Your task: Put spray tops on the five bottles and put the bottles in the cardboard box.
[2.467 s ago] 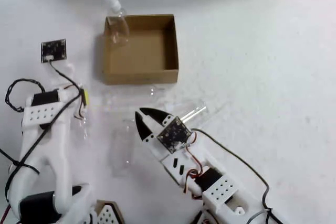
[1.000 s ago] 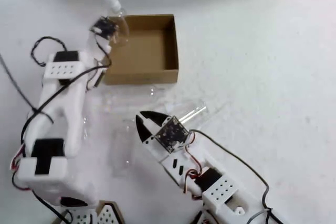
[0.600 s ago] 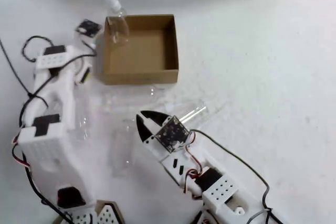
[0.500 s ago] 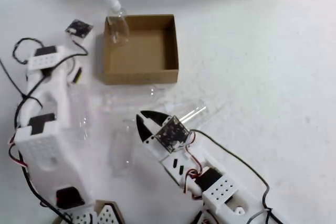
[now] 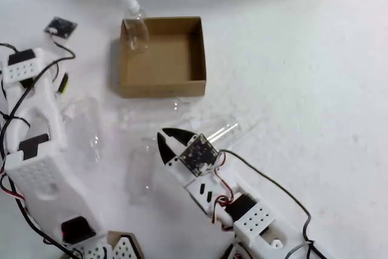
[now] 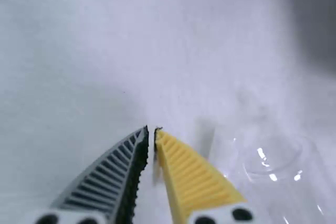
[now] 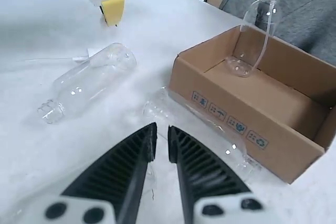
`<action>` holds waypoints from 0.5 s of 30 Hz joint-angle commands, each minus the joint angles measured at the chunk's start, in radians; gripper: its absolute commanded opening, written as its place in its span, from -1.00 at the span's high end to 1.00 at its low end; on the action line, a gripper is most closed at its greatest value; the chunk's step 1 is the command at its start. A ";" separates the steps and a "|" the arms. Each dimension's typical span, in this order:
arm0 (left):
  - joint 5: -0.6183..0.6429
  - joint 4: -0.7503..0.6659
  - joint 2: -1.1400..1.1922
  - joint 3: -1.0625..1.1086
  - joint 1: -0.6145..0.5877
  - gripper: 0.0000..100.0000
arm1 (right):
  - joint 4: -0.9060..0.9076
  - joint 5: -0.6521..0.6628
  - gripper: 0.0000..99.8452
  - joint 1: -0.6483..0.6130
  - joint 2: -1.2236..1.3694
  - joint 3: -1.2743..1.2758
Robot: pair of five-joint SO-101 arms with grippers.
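Note:
The cardboard box [image 5: 162, 56] [image 7: 262, 98] lies open at the table's far middle. One clear bottle with a white spray top [image 5: 134, 25] [image 7: 257, 24] stands in its far left corner. Uncapped clear bottles lie in front of the box: one [image 5: 88, 122] [image 7: 89, 83] left of it, one [image 5: 139, 171] nearer the front, one [image 7: 202, 127] along the box's front wall. A loose spray top [image 7: 85, 54] lies beside the left bottle. My left gripper [image 5: 63, 86] [image 6: 152, 129] [image 7: 113, 17] is shut and empty, above the table by that bottle. My right gripper [image 5: 161, 133] [image 7: 161, 127] is slightly open and empty, before the box.
A clear bottle lies right of my right gripper. The white table [image 5: 303, 77] stretches bare to the right of the box. Cables trail from both arms near the front edge.
My left arm has swung away from the box's left corner, out to the table's left side. The right arm, box and bottles have not moved.

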 commanded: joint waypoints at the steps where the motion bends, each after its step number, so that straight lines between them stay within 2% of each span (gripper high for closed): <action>1: 0.075 0.129 -0.120 -0.104 0.025 0.96 | 0.002 0.011 0.97 0.002 -0.016 0.005; 4: 0.051 0.221 -0.209 -0.081 0.076 0.96 | 0.002 0.011 0.97 0.002 -0.016 0.005; 7: 0.046 0.255 -0.298 -0.006 0.137 0.96 | 0.002 0.011 0.97 0.002 -0.016 0.005; 12: 0.037 0.241 -0.438 0.210 0.278 0.96 | 0.002 0.011 0.97 0.002 -0.016 0.005; 15: -0.061 0.176 -0.479 0.353 0.355 0.96 | 0.002 0.011 0.97 0.002 -0.016 0.005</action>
